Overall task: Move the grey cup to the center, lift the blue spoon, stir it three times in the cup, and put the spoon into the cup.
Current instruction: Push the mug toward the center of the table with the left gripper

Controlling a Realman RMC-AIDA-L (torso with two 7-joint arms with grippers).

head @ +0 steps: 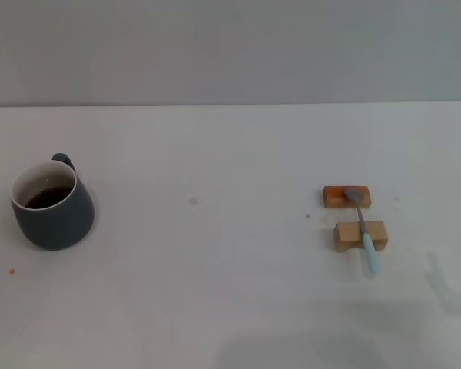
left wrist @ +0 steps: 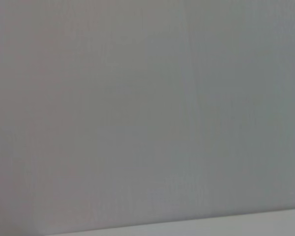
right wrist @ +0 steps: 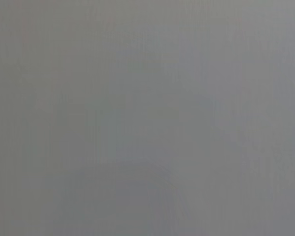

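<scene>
The grey cup point(head: 52, 204) stood upright at the far left of the white bench point(head: 215, 292) on my head feed, its loop handle turned to the back, away from the robot. Its white inside held dark brown liquid, low in the cup. Just in front of it, toward the near left edge, I saw a small brown speck point(head: 11, 270) on the bench surface.

Well apart from the cup, on the right side, the blue spoon point(head: 362, 227) lay across two small wooden blocks. Its grey metal bowl rested on the farther, orange-brown block point(head: 338, 197), its neck crossed the nearer, paler block point(head: 349, 235), and the light-blue handle stuck out past that block toward the robot. The two blocks sat close together with a narrow gap between them.

Between cup and spoon the middle of the bench carried only a faint pinkish mark point(head: 193, 201), and a tiny dark dot point(head: 307, 216) showed just left of the blocks. Some dim grey smudges point(head: 438, 280) marked the surface at the near right.

Neither tool appeared on any feed, so I could not tell whether either was spread or pressed together. Both wrist feeds showed me only a plain grey surface, the left with a pale strip along one edge.
</scene>
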